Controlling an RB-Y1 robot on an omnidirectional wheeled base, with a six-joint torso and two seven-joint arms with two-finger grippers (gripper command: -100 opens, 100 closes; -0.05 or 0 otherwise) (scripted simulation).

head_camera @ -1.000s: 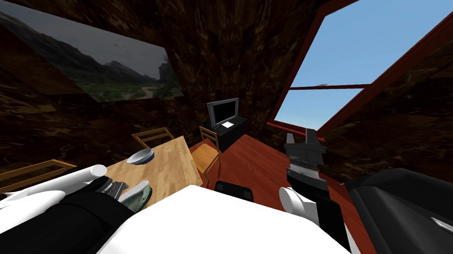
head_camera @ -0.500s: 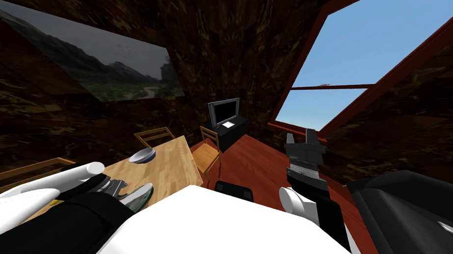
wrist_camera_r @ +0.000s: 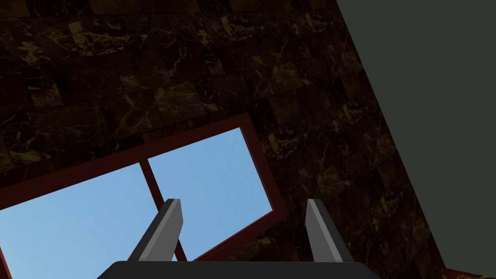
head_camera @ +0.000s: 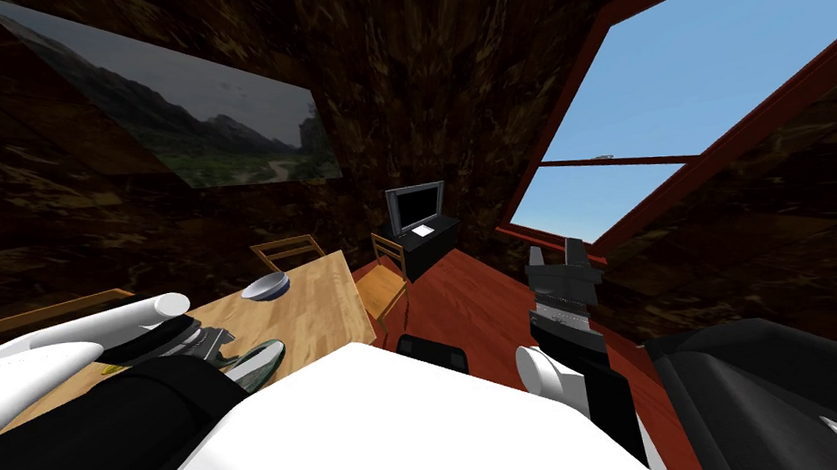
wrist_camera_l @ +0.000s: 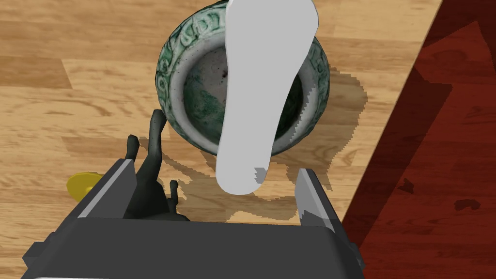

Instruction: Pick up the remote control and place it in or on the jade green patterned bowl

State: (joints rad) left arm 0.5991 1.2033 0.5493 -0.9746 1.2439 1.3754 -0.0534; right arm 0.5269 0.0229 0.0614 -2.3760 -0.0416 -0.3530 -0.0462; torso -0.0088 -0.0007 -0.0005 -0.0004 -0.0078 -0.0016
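A green patterned bowl [wrist_camera_l: 193, 87] with a pale inside stands on the wooden table [wrist_camera_l: 58, 97] near its edge. The remote control [wrist_camera_l: 261, 87], drawn plain white, lies slanted across the bowl. One end rests over the far rim and the other juts past the near rim. My left gripper [wrist_camera_l: 213, 167] hovers over that near end, open, and its fingers [wrist_camera_l: 305, 193] stand well clear of the remote's sides. In the head view the bowl [head_camera: 259, 361] sits just beyond my left gripper [head_camera: 212, 342]. My right gripper [head_camera: 555, 257] is raised beside my chest, open and empty.
A dark figurine [wrist_camera_l: 151, 169] and a small yellow object [wrist_camera_l: 81, 185] lie by the left finger. A second pale bowl [head_camera: 264, 287] sits farther along the table [head_camera: 321, 297]. Chairs [head_camera: 383, 284] stand around it. The red floor [wrist_camera_l: 436, 169] lies beyond the table edge.
My left arm has drawn back slightly to the left, away from the bowl. The right arm has not moved.
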